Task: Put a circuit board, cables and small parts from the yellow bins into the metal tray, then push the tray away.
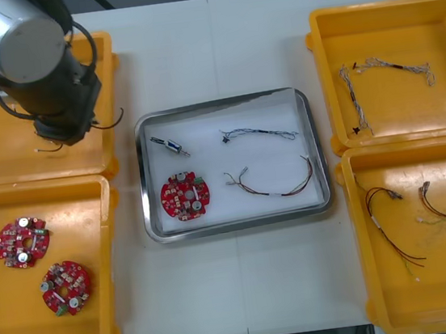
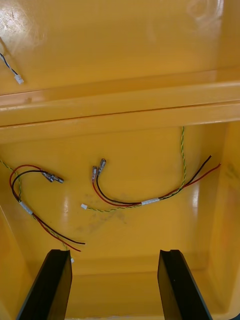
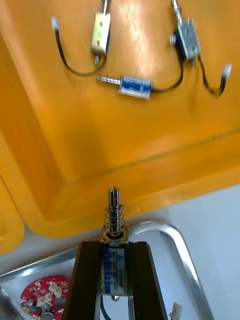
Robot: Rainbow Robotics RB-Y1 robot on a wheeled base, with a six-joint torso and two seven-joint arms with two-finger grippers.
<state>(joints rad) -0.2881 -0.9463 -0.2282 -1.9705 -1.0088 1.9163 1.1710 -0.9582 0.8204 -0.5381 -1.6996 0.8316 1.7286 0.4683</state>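
Those yellow bins point(image 1: 386, 7): smooth glossy plastic, light glaring off the floors. Now the tray point(image 1: 223, 100): polished metal rim, mirror-shiny, matt white inside. The small metal part point(image 3: 114, 222): bright wire spring, shiny barrel. The tabletop point(image 1: 238, 287): pale, smooth, matt.

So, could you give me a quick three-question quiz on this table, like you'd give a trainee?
1. True or false: the left gripper holds nothing.
2. How many boards lie in the tray? A) one B) two C) three
3. Fill in: the right gripper, over a bin of cables, has its fingers ____.
Key: 1 false, it is shut on a small part. 2 A. 3 open.
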